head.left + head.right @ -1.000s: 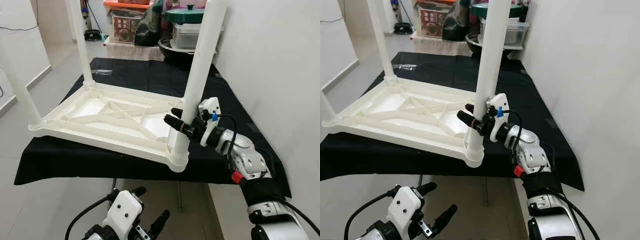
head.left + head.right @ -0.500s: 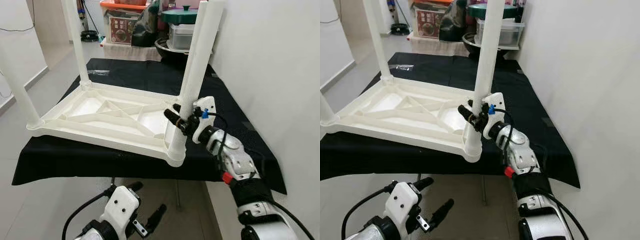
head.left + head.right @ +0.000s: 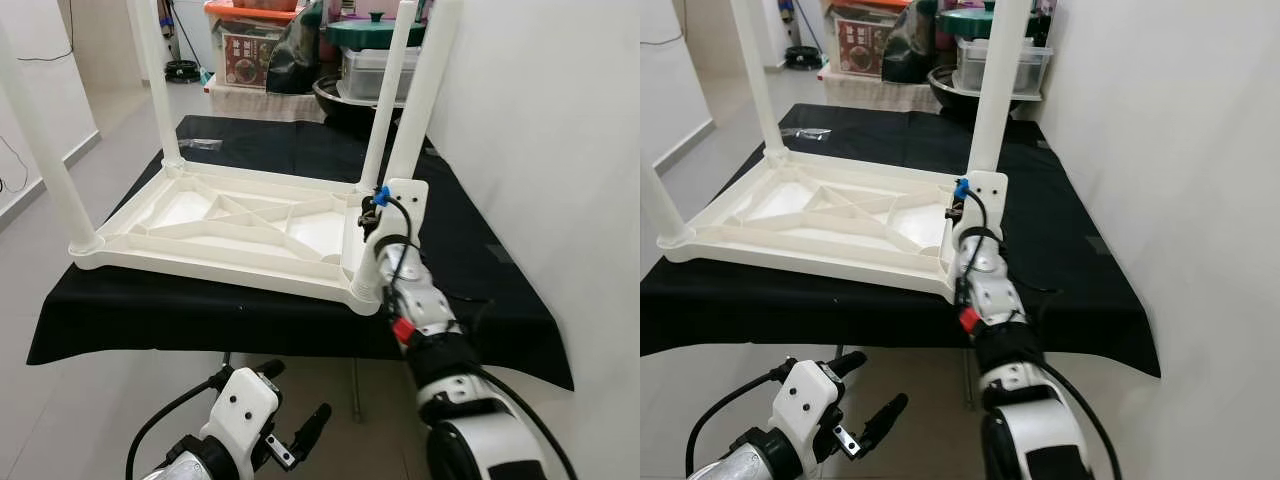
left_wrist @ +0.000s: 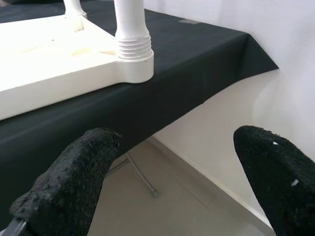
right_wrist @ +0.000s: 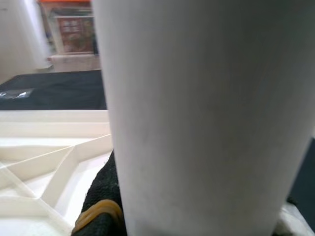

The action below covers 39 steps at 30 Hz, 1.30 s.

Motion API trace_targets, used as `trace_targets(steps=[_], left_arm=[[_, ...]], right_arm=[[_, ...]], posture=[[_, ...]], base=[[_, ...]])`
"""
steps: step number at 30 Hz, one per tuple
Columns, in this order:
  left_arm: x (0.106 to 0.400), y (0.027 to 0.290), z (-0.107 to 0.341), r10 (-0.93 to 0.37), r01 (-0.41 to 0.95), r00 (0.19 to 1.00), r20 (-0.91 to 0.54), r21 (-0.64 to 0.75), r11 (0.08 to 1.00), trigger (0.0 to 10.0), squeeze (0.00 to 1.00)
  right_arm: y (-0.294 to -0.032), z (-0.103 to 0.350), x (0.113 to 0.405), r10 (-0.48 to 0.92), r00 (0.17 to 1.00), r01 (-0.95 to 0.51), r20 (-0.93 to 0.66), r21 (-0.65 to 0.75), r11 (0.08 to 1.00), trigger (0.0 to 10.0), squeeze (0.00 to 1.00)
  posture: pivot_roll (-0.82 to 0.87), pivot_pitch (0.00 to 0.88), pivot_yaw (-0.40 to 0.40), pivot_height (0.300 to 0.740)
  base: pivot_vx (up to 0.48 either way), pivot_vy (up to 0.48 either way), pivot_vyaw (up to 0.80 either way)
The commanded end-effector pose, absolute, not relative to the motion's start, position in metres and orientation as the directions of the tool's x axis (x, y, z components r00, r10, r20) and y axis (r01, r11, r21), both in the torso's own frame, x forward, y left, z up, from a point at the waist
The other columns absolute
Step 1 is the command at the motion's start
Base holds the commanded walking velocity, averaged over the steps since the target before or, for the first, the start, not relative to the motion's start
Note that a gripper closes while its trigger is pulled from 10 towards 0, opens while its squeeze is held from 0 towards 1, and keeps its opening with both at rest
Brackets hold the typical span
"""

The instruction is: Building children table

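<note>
Upside-down kids table [image 3: 230, 225] on the black-draped tabletop [image 3: 470, 250], legs up.
Right gripper [image 3: 372, 222] is at the near-right corner, fingers clamped on that corner's leg [image 3: 418, 110]. Left gripper [image 4: 172, 177] is in front of the tabletop's near edge, at about tabletop height, fingers [image 4: 74, 182] wide apart, holding nothing.

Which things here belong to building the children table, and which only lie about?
Job in hand:
- white table top, upside down on the black cloth
- near-right leg, with the right pincer at it
- three other legs, already standing

Lying about:
- green-lidded pot
- storage boxes
- left pincer, idle, open
</note>
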<state>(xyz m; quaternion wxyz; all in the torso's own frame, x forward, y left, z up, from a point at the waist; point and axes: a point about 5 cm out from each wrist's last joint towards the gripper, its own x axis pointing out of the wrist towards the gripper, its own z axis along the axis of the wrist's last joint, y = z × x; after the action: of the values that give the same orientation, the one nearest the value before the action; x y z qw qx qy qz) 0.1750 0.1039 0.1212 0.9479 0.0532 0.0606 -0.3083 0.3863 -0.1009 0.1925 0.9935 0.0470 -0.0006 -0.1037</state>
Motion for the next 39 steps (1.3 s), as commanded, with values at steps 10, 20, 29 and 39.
trace_targets(steps=[10,20,29,39], left_arm=[[0.174,0.097,0.120,-0.582,0.595,0.800,-0.143,0.062,0.802,10.0,0.00],[0.174,0.096,0.120,-0.590,0.602,0.795,-0.143,0.061,0.796,10.0,0.00],[0.175,0.096,0.120,-0.587,0.600,0.797,-0.143,0.067,0.797,10.0,0.00],[0.176,0.097,0.120,-0.585,0.598,0.798,-0.143,0.067,0.799,10.0,0.00]], right_arm=[[-0.068,0.206,0.389,-0.406,0.908,0.418,-0.099,0.219,0.882,10.0,0.00],[-0.070,0.211,0.392,-0.395,0.918,0.395,-0.034,0.173,0.902,10.0,1.00],[-0.081,0.217,0.390,-0.340,0.936,0.322,0.087,0.176,0.930,10.0,0.00],[-0.126,0.237,0.393,-0.193,0.940,0.158,0.281,0.142,0.977,10.0,0.00]], posture=[[0.13,0.007,-0.116,0.740],[0.12,0.007,-0.109,0.740],[0.12,0.007,-0.105,0.740],[0.12,0.006,-0.104,0.740]], base=[[0.000,0.000,0.00],[0.000,0.000,0.00],[0.000,0.000,0.00],[0.000,0.000,0.00]])
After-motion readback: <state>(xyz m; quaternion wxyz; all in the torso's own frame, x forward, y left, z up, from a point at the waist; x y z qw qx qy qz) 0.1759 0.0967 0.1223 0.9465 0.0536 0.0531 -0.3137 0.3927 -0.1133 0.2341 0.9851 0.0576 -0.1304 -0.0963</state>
